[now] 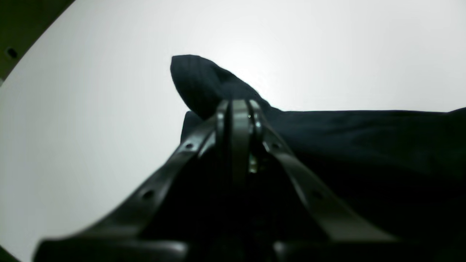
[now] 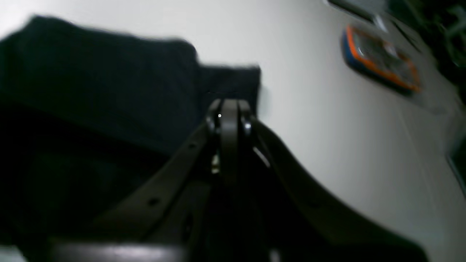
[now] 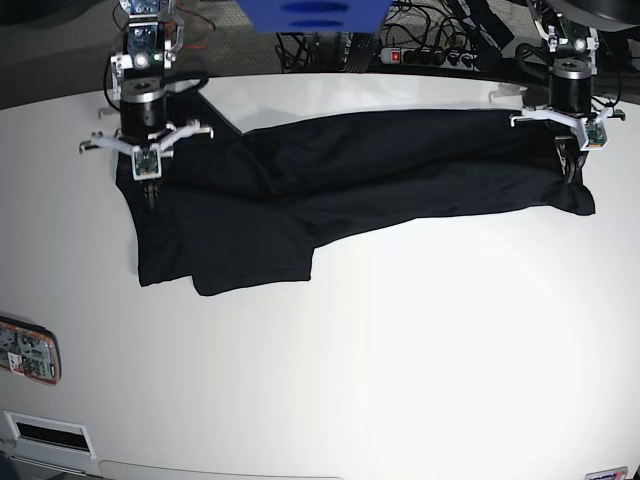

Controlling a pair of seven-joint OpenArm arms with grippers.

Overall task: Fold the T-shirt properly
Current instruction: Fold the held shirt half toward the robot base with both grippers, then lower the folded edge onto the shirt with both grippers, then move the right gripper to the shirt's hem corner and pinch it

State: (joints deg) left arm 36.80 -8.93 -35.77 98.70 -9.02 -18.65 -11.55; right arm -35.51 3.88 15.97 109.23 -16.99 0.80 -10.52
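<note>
Nearest to me in the left wrist view: my left gripper, jaws together, pinched on the black T-shirt. A peak of fabric stands up just past the tips, and the rest runs off to that view's right.

Right wrist view is blurred. My right gripper has its jaws together too, tips at the cloth edge. I think a fold of the T-shirt is caught between them, but the blur won't let me confirm. An orange-and-blue gadget lies well apart on the table.

Base view, further out: the T-shirt lies stretched flat along the far part of the table, long axis running side to side between my two arms. Right gripper sits at the wider end, on that view's left, where the cloth drops into a lower flap toward the camera. Left gripper sits at the narrow end, on that view's right.

Relation that matters: each arm holds its own end and the whole body of the shirt lies between us, with bare table on the near side. My read is that both grippers open next and let go, so both ends stay where they are. The right arm is nearer the loose flap; that side probably needs tidying first.
</note>
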